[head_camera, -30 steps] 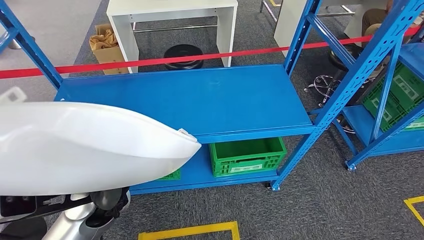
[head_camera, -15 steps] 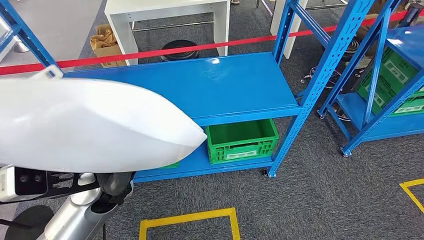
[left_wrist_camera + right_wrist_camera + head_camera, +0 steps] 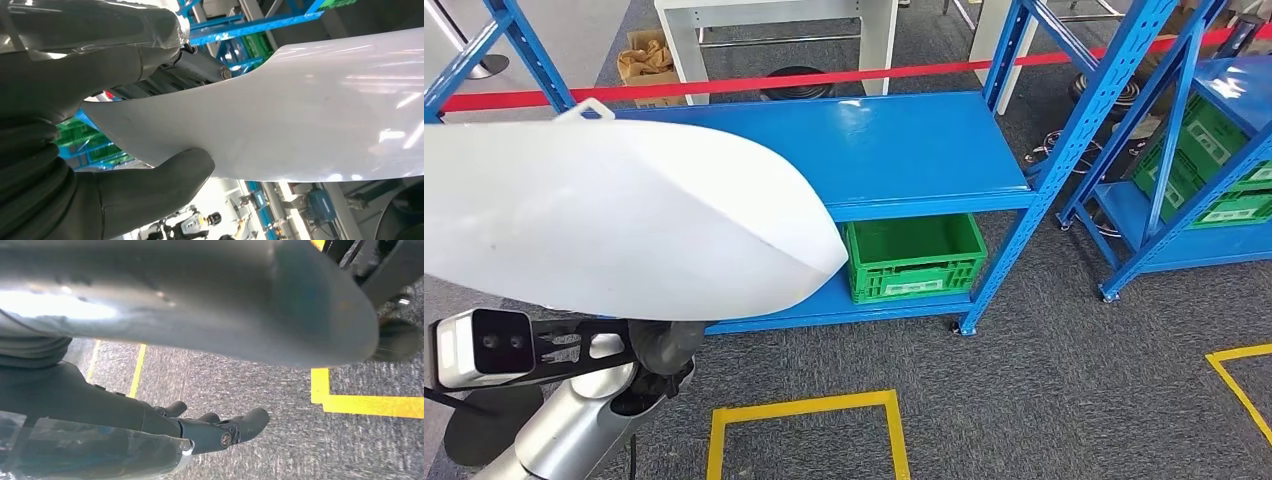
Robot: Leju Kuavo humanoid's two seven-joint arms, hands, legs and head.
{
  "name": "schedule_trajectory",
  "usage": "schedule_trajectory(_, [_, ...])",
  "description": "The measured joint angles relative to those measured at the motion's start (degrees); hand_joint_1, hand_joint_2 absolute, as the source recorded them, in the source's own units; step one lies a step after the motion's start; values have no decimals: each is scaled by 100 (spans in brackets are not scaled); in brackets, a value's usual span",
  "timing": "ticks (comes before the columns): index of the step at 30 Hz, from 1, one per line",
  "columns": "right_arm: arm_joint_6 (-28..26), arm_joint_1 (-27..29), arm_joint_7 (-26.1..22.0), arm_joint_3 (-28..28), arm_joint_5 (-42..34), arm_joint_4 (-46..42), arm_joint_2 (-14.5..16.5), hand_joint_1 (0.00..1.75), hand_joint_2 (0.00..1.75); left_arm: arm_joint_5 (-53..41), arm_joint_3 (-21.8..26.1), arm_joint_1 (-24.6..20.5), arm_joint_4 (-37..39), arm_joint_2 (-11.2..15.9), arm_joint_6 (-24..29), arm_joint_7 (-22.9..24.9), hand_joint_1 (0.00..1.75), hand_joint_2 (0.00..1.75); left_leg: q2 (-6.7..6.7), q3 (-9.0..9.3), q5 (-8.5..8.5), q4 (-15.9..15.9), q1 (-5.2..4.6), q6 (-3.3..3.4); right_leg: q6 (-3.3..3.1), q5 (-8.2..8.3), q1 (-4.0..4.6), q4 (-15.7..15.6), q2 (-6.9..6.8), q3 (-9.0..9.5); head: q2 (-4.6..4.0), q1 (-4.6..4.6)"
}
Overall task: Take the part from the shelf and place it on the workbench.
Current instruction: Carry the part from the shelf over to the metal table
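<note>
Up front, we carry the big white part (image 3: 614,220) off the shelf (image 3: 904,150), held out in the air before the blue top board and hiding its left end in the head view. Our left hand (image 3: 100,150) grips the part's edge: the thick grey thumb (image 3: 165,172) presses against 1 face of the white shell while the darker fingers (image 3: 200,62) lie along the other face. Our left arm (image 3: 574,425) comes in under the part, with the wrist camera (image 3: 479,345) just beside it.

Our right hand (image 3: 210,430) hangs over grey carpet (image 3: 240,385) marked with yellow tape (image 3: 365,402); its dark fingers are stretched open and hold nothing.

On the shelf's lower board a green crate (image 3: 914,255) sits, and red tape (image 3: 824,78) runs behind the shelf. A white table (image 3: 774,25) stands beyond it.
</note>
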Motion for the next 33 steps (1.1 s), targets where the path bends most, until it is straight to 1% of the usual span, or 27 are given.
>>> schedule_trajectory(1, [12,-1,-42,-9,-16,0,7,0,0,2,-27,0,0,18,18,0,175,175,3,-83,66,3,-9,2,9,-125,1,360,0,-54,0,1])
schedule_trajectory(2, [17,-1,-78,-22,-39,0,14,0,0,1,-51,0,0,36,43,0,175,175,5,-161,127,7,-16,-1,8,-94,2,584,0,-42,0,1])
schedule_trajectory(3, [12,0,-104,-43,-69,0,22,0,0,0,-74,1,0,54,74,0,175,175,7,-234,185,10,-22,-8,-3,56,3,616,0,64,0,1])
schedule_trajectory(4, [2,1,-118,-67,-101,0,28,0,0,-4,-93,2,-1,71,110,0,175,175,8,-303,242,16,-26,-22,-23,241,3,436,0,272,0,0])
schedule_trajectory(5, [-9,-1,-119,-91,-135,0,33,0,0,-9,-109,3,-4,86,144,0,175,175,8,-355,287,28,-28,-40,-46,345,5,63,-1,574,0,0])
schedule_trajectory(6, [-18,-1,-116,-113,-163,0,35,0,0,-17,-122,2,-10,100,171,0,175,175,14,-396,320,55,-39,-60,-67,341,13,-400,-3,903,0,-1])
schedule_trajectory(7, [-23,-9,-110,-132,-187,0,37,0,0,-34,-135,1,-20,112,194,0,175,175,26,-427,346,83,-47,-87,-95,253,22,-805,-7,1162,0,-3])
schedule_trajectory(8, [-28,-19,-98,-155,-213,0,39,0,0,-54,-148,3,-31,123,210,0,175,175,42,-446,368,106,-51,-118,-123,149,36,-1084,-5,1325,0,-4])
schedule_trajectory(9, [-40,-26,-80,-185,-251,0,43,0,0,-87,-162,9,-41,133,225,0,175,175,64,-457,390,116,-52,-151,-156,86,52,-1216,2,1379,0,-7])
schedule_trajectory(11, [-80,-26,-18,-271,-363,0,62,0,0,-177,-186,42,-66,149,260,0,175,175,87,-478,397,130,-29,-223,-248,114,53,-1245,33,1348,0,-5])
schedule_trajectory(12, [-109,-17,12,-323,-423,0,72,0,0,-233,-195,66,-81,154,275,0,175,175,74,-522,305,218,-20,-259,-293,152,46,-1250,47,1327,0,-13])
schedule_trajectory(13, [-138,-7,37,-372,-475,0,82,0,0,-287,-203,94,-96,161,286,0,175,175,48,-613,130,425,-9,-294,-330,192,34,-1254,60,1298,0,-19])
schedule_trajectory(15, [-198,14,47,-471,-555,0,106,0,0,-388,-221,177,-113,178,281,0,175,175,-1,-904,-342,1176,16,-356,-360,258,32,-1247,102,1219,0,-33])
schedule_trajectory(16, [-230,29,38,-516,-586,0,122,0,0,-436,-231,229,-114,185,263,0,175,175,-9,-1030,-500,1548,27,-375,-357,286,32,-1242,133,1181,0,-33])
schedule_trajectory(17, [-262,46,24,-560,-612,0,139,0,0,-483,-237,283,-113,189,233,4,175,175,-11,-1080,-550,1765,34,-385,-350,309,32,-1239,170,1151,0,-33])
schedule_trajectory(18, [-293,63,9,-601,-635,0,155,0,0,-533,-241,324,-113,189,194,17,175,175,-17,-1015,-486,1744,38,-385,-340,324,32,-1236,209,1137,0,-33])
schedule_trajectory(19, [-324,73,-1,-635,-653,0,170,0,0,-584,-241,352,-113,185,153,47,175,175,-41,-836,-334,1488,40,-376,-328,335,31,-1233,254,1134,0,-34])
schedule_trajectory(21, [-384,67,-10,-696,-688,0,208,0,0,-700,-215,373,-115,153,68,190,175,175,-264,-327,-27,663,50,-334,-300,350,26,-1228,349,1120,0,-26])
schedule_trajectory(23, [-441,29,-10,-747,-716,-1,227,0,0,-838,-158,405,-123,99,-31,378,175,175,-486,-34,60,164,53,-298,-241,382,5,-1222,458,1061,0,-23])
schedule_trajectory(24, [-466,14,-10,-776,-738,-1,235,0,0,-926,-127,429,-126,72,-86,460,175,175,-504,-3,27,111,48,-280,-201,404,-6,-1221,517,1021,0,-24])
schedule_trajectory(25, [-494,6,-10,-810,-772,-1,233,0,0,-1027,-97,457,-127,42,-138,518,175,175,-435,-10,20,84,45,-260,-162,422,-15,-1221,577,991,0,-33])
schedule_trajectory(26, [-523,12,-10,-852,-815,0,239,0,0,-1138,-65,485,-120,9,-193,560,175,175,-353,-11,15,61,50,-229,-131,417,-13,-1196,559,961,0,-39])
schedule_trajectory(27, [-558,19,-10,-897,-865,0,243,0,0,-1237,-34,511,-104,-27,-246,583,175,175,-275,-10,11,41,59,-186,-106,362,-4,-1102,472,901,0,-29])
schedule_trajectory(29, [-628,24,-9,-991,-955,0,240,0,0,-1358,28,565,-36,-88,-349,602,175,175,-116,-9,18,19,71,-121,-72,80,13,-570,209,630,0,-6])
schedule_trajectory(31, [-679,21,0,-1081,-1032,0,232,0,0,-1400,93,615,58,-135,-426,646,175,175,45,-18,15,22,61,-97,-43,-254,16,263,98,212,0,8])
schedule_trajectory(32, [-691,29,8,-1123,-1062,0,227,0,0,-1413,124,635,102,-161,-453,679,175,175,124,-21,14,24,58,-95,-35,-309,14,525,85,81,0,9])
schedule_trajectory(33, [-698,43,16,-1160,-1082,0,219,0,0,-1424,149,649,138,-192,-478,705,175,175,196,-20,14,27,57,-96,-33,-256,12,560,72,66,0,10])
